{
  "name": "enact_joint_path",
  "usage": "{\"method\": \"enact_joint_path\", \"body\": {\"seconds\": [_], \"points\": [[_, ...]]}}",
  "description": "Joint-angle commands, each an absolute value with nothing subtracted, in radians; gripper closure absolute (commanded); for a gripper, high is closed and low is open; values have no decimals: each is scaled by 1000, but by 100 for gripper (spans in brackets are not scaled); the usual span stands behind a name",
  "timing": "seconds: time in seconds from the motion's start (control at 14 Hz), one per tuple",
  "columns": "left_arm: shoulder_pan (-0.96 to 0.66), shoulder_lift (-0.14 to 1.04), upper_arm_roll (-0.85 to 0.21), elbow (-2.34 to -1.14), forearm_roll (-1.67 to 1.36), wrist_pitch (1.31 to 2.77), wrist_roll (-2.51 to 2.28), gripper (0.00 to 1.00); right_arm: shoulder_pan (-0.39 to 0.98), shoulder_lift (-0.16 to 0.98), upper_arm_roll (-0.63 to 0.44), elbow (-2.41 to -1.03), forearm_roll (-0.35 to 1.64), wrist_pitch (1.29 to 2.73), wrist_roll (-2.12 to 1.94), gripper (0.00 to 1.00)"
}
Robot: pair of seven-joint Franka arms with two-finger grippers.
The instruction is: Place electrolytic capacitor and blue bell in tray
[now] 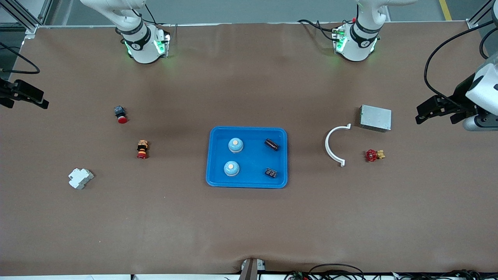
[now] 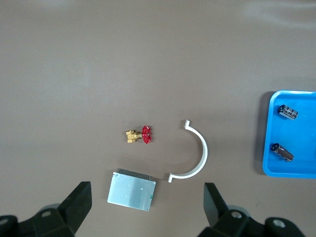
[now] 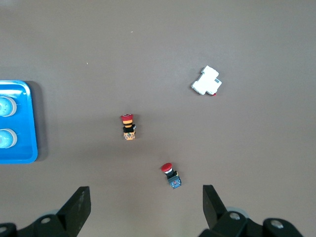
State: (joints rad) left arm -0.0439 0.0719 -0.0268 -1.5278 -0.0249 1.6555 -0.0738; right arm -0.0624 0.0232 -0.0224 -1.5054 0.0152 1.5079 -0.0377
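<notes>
The shallow bright-blue plastic tray [image 1: 213, 155] already holds two round blue bells [image 1: 235, 145] and two dark cylindrical electrolytic capacitors [image 1: 271, 144], so the placing looks finished. The left gripper [image 1: 435, 112] hangs over the table's left-arm end with its fingers spread and empty; the right gripper [image 1: 24, 98] waits likewise over the right-arm end. Nothing more seems called for beyond staying clear
</notes>
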Motion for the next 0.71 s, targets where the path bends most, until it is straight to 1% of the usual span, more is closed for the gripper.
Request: {"method": "enact_joint_path", "body": {"seconds": [0.0, 0.64], "points": [[-57, 67, -11, -1520, -20, 1644, -58, 0, -66, 5, -18, -1523, 11, 1516, -38, 0], [-55, 63, -12, -1520, -21, 1637, -64, 0, -67, 3, -18, -1523, 14, 1514, -38, 0]]}}
